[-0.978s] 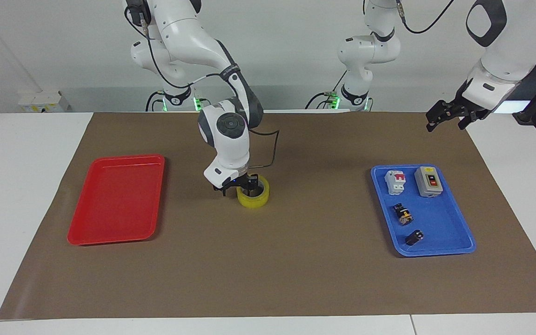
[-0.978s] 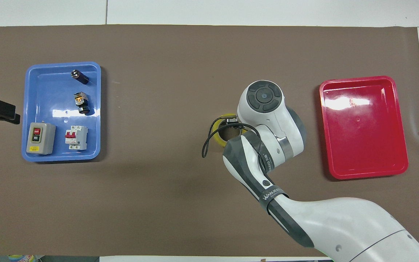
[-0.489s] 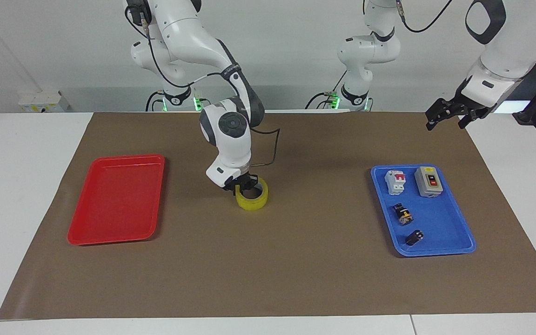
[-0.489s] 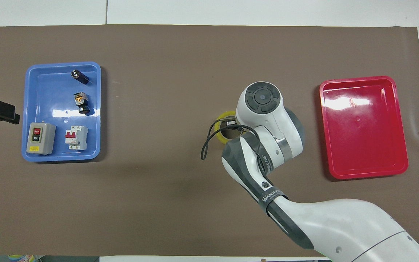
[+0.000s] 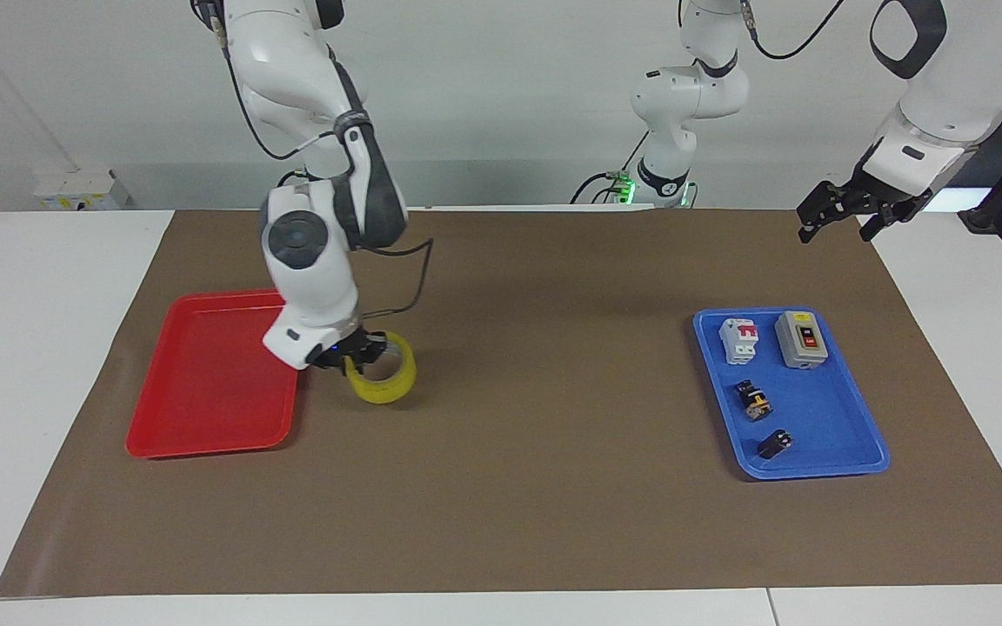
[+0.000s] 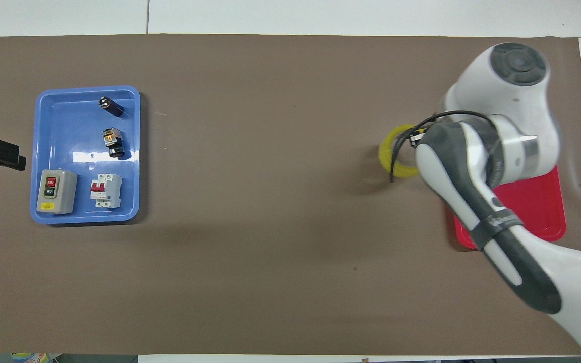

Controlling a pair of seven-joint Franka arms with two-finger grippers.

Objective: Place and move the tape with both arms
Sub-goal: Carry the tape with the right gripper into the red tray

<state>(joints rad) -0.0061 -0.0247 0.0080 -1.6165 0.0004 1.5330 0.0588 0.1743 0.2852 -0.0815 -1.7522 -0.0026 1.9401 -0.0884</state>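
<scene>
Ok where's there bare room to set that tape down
The red tray beside the held tape is bare. So is the brown mat between it and the blue tray, which is crowded with four small parts. The right gripper holds the tape.

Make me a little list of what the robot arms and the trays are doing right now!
right gripper: shut on the tape, lifted, over the mat beside the red tray
left gripper: waits in the air at the left arm's end of the table
blue tray: holds four small electrical parts
red tray: nothing seen in it
</scene>
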